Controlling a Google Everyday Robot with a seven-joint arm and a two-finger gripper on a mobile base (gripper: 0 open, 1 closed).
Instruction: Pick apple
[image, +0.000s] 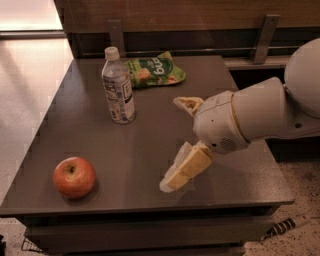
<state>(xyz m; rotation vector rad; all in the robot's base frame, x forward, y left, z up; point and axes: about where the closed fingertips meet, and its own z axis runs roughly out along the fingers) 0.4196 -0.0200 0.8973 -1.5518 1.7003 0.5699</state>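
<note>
We find the apple (74, 176) on the table (125, 150), near its front left corner. Behind it and a little to the right, the bottle (118, 87) stands upright. Just behind and right of the bottle, a snack bag (154, 70) lies by the rear edge. The gripper (172, 143) hangs over the table's right half, well apart from the apple, with its fingers spread. The arm (260, 117) reaches in from the right.

Claw (170, 144) spread wide above table (85, 130), well right of apple (74, 177).
</note>
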